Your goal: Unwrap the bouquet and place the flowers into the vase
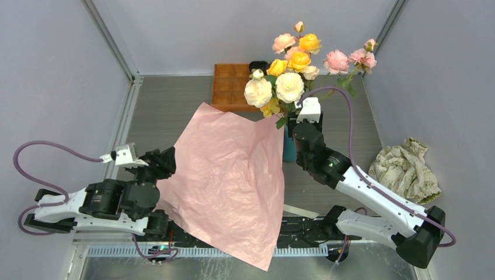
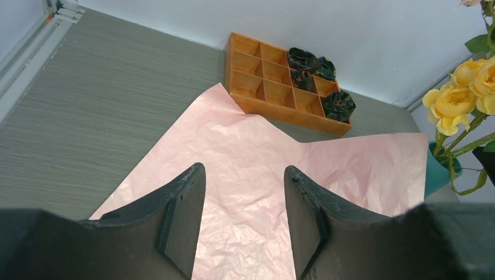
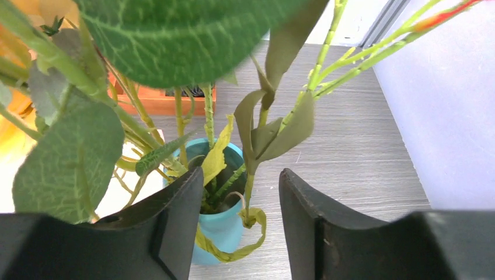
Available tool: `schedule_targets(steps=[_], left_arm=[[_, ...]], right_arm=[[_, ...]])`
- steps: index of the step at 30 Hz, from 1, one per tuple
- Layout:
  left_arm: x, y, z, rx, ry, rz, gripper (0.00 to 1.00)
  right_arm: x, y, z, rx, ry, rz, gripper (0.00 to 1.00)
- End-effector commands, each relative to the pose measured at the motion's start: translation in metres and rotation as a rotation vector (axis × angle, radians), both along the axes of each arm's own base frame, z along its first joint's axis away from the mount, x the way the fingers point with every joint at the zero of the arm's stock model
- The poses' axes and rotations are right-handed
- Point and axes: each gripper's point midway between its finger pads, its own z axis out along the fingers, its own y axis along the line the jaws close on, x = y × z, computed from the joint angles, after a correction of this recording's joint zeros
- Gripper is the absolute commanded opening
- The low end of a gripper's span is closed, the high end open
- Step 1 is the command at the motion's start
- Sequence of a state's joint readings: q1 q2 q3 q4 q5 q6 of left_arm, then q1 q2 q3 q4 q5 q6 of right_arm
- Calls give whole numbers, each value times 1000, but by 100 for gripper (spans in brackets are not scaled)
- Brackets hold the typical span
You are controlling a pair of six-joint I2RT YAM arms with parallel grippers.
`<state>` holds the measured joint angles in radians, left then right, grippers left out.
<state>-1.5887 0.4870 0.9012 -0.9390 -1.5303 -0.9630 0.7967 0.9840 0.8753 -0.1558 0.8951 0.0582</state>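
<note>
The flowers [image 1: 292, 64], yellow, pink and cream roses, stand in the teal vase [image 1: 288, 147] at the table's back middle. Two pink heads [image 1: 350, 58] lean off to the right. The bouquet's pink paper [image 1: 227, 175] lies unfolded and flat on the table. My right gripper [image 3: 240, 181] hovers open just above the vase [image 3: 225, 224]. A green stem [image 3: 251, 192] with a curled leaf runs between its fingers, and neither finger touches it. My left gripper [image 1: 168, 162] is open over the left side of the paper [image 2: 262, 157], with nothing in it.
An orange compartment tray [image 1: 230, 87] with dark rosettes [image 2: 303, 61] sits at the back, touching the paper's far corner. A crumpled beige patterned cloth [image 1: 405, 169] lies at the right wall. Grey walls close in on both sides.
</note>
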Motion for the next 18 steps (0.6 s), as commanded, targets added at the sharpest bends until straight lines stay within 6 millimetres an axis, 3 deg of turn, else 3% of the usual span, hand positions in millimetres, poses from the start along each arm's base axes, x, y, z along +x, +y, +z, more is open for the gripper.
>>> schedule_targets(steps=[1,5,7,11,18], left_arm=[[4,12,13,-46,-55,95,53],[4,10,14,-37,-57,97,53],[3,9,14,-35,-57,96,53],[4,9,14,-34,-58,98,53],[3,6,14,-31,-56,95,53]], right_arm=[[-8,-5,33,81,-48,12,59],[-19,-8,53,136,-59,44,68],[-26,-11,67,177,-75,59,79],[-42,-24,93,241,-113,73,89],[-80,-49,142,395,-204,137,92]])
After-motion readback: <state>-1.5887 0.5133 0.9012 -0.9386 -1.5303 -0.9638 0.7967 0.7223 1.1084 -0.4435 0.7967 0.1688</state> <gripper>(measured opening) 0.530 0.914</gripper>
